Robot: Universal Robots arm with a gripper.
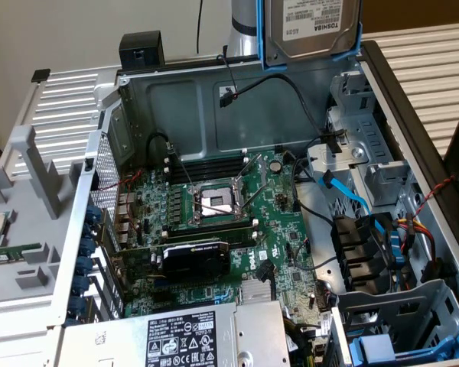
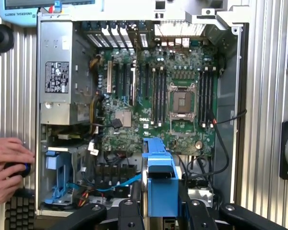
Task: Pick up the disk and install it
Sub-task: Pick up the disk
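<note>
The disk [image 1: 314,27] is held up in the air above the open computer case [image 1: 183,107], well apart from everything inside it, with its white label turned to the exterior view and its blue frame [image 1: 357,42] clipped round it. In the wrist view the disk [image 2: 161,179] is seen edge on, and it is pinched between the two black fingers [image 2: 129,213] of the tool [image 2: 161,213]. The tool is therefore closed on the sides of the disk, not spread wide. For this carrying step to be done well, the disk should be kept straight and level in the grip, so that it is not twisted or let slip. It should be moved slowly, because a hard drive can be hurt by a bump. The grey metal drive cage [image 1: 359,160] on the exterior view's right seems to be the place meant for it, though the exact slot cannot be made out from here. The blue cable [image 1: 343,195] and the black cable [image 1: 287,80] lie near that cage, so they should not be caught or pushed. The green board [image 1: 283,252] should not be touched at all. The other blue tray [image 1: 375,348] and the big silver power box [image 1: 176,336] should be left alone. A person's hands [image 2: 9,165] are seen beside the case on the surface [image 1: 421,69], well apart from the tool, and care should be taken around them.
</note>
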